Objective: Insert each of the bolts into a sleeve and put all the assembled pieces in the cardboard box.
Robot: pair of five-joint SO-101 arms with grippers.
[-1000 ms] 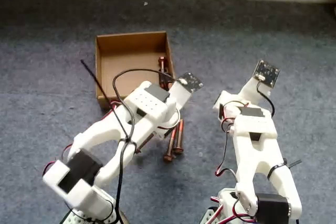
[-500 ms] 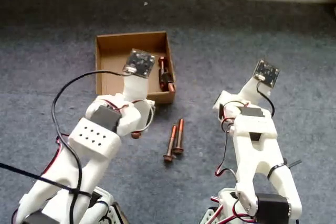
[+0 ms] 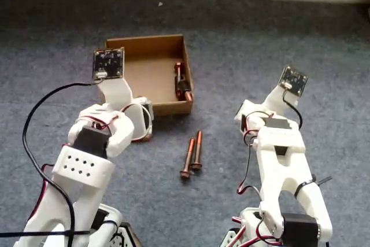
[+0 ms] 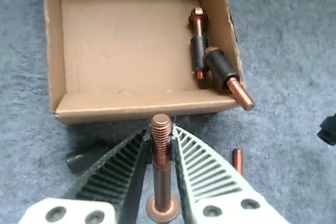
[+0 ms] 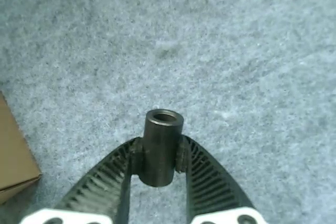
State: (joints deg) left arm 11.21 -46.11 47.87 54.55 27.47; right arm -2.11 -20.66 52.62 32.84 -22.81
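Left gripper point(image 4: 160, 136) clamped on a bolt point(image 4: 161, 167), box point(image 4: 136, 106) just beyond the fingertips point(image 4: 181, 139), 2 assembled pieces point(image 4: 199, 51) inside, spare sleeve point(image 4: 84, 158) beside 1 finger, right gripper point(image 5: 158, 145) pinching a sleeve point(image 5: 163, 125), high view adds 2 loose bolts point(image 3: 198, 148).

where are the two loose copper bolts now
High view: the two loose copper bolts lie side by side on the grey carpet between the arms, just off the brown cardboard box's near right corner.

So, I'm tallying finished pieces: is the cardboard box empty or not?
Not empty: two sleeved bolts lie inside the cardboard box, against one side wall.
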